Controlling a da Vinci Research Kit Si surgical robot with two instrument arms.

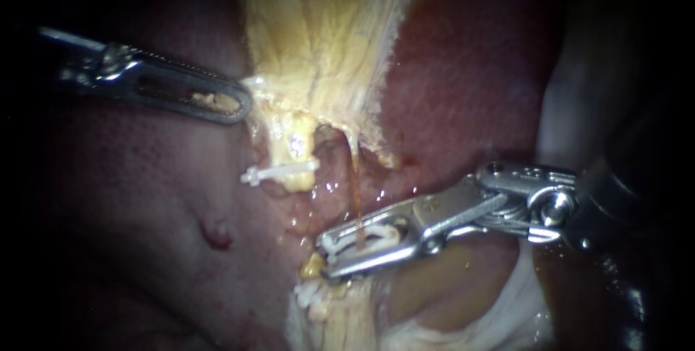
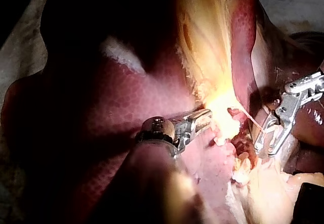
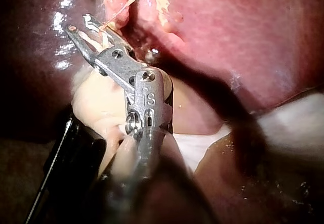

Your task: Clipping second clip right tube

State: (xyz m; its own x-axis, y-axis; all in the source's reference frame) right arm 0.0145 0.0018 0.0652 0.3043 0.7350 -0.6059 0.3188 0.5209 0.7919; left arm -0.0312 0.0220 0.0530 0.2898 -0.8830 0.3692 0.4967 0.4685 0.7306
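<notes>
My right instrument (image 1: pixel 334 252) comes in from the right, its jaws standing apart with a white clip (image 1: pixel 365 239) seated between them. A thin orange right tube (image 1: pixel 356 184) runs down from the yellow gallbladder (image 1: pixel 326 32) and passes through that clip. Another white clip (image 1: pixel 279 172) sits across the thicker left tube (image 1: pixel 297 145). My left instrument (image 1: pixel 239 103) holds the gallbladder's edge with its jaws shut on it. In the right wrist view the right instrument (image 3: pixel 83 29) carries the clip (image 3: pixel 96 41) around the tube. In the left wrist view the left instrument (image 2: pixel 205 117) grips the yellow tissue.
Dark red liver (image 1: pixel 470 69) surrounds the gallbladder. A further white clip (image 1: pixel 308 294) lies on yellow tissue below the right instrument's jaws. White membrane-like tissue lies under the right instrument. A small red spot (image 1: pixel 216 235) marks the liver at lower left.
</notes>
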